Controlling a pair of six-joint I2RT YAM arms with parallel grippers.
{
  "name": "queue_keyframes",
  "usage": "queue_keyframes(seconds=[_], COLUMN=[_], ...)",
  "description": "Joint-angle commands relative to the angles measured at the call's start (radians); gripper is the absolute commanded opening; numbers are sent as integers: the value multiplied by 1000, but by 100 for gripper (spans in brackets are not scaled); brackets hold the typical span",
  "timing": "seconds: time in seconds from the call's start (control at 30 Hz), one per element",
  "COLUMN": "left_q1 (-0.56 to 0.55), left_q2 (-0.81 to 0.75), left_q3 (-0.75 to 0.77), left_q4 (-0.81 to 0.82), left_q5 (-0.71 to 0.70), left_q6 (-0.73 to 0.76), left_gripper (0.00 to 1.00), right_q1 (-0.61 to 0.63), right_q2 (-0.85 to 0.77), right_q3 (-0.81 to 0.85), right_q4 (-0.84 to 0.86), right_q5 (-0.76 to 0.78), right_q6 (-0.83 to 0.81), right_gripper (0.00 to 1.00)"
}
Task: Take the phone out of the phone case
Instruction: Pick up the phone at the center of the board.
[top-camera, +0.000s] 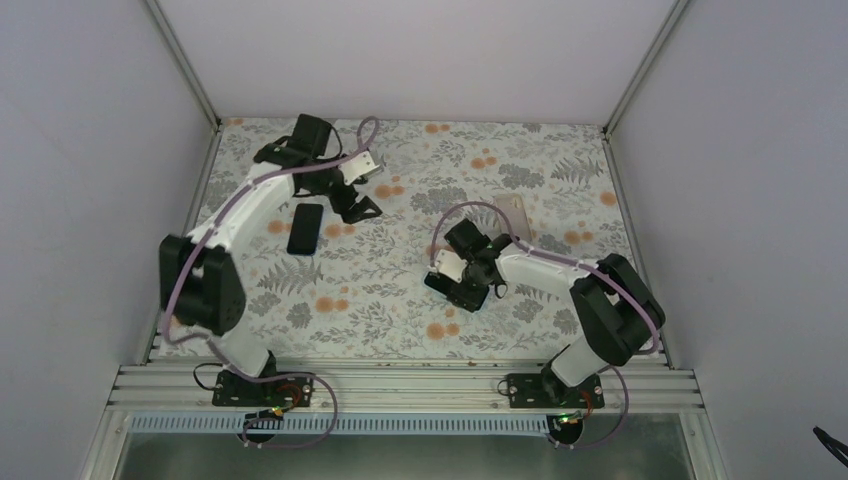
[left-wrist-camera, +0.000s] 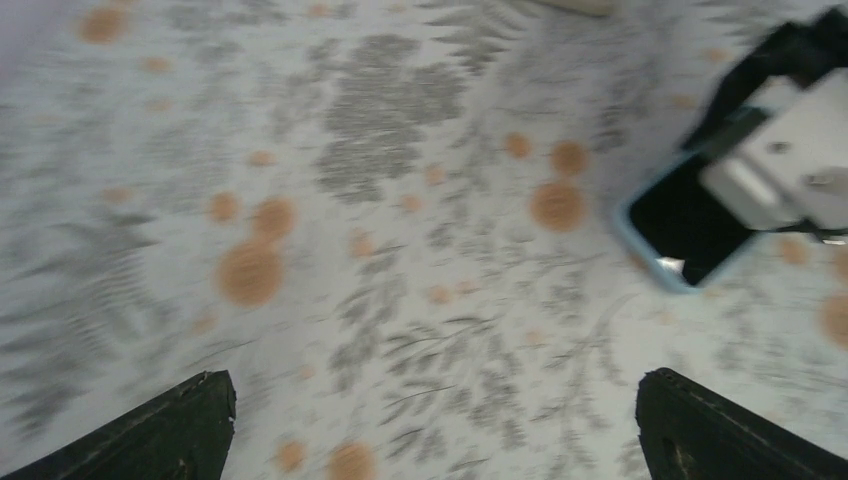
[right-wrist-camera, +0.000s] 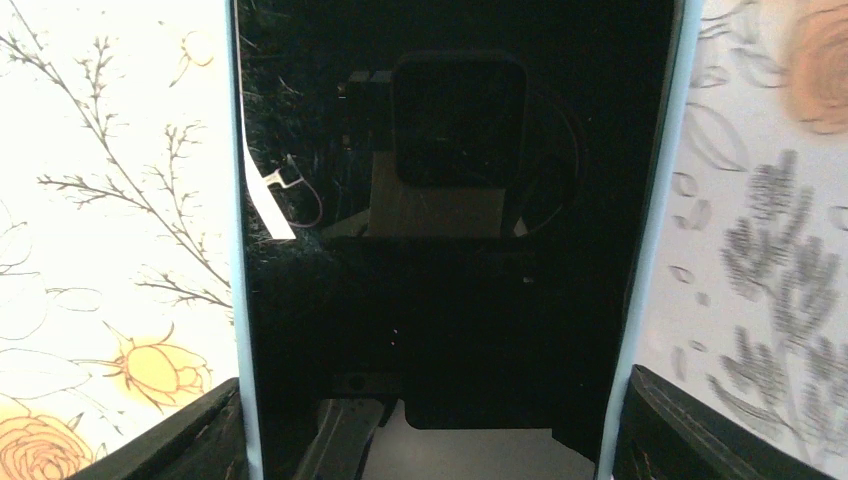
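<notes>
Overhead: the left gripper (top-camera: 358, 203) hovers over the table's (top-camera: 560, 160) far half, a little left of centre, and the right gripper (top-camera: 462, 285) sits low at mid-table. Left wrist: its fingers (left-wrist-camera: 170, 430) stand wide apart above the table. Right wrist: the phone (right-wrist-camera: 450, 250), in its blue case (right-wrist-camera: 241, 330), lies between the right fingers (right-wrist-camera: 690, 435); whether they grip it cannot be told.

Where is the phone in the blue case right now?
In the top view, the phone in the light-blue case lies on the table, right of centre, directly under the right gripper, whose fingers straddle its long edges.
</notes>
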Motion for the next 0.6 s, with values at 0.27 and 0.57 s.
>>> queue_keyframes(seconds=[0.27, 0.57], left_q1=[3, 4], left_q2=[395, 547], left_q3=[319, 424], left_q4=[-482, -574], left_q5=[559, 638], left_q6=[122, 114], left_gripper=[95, 92], right_q1=[13, 51], right_q2=[-108, -16], right_q3=[206, 333], right_q4=[76, 87], right_q5=[78, 125], right_q6=[18, 17], right_gripper=[42, 41])
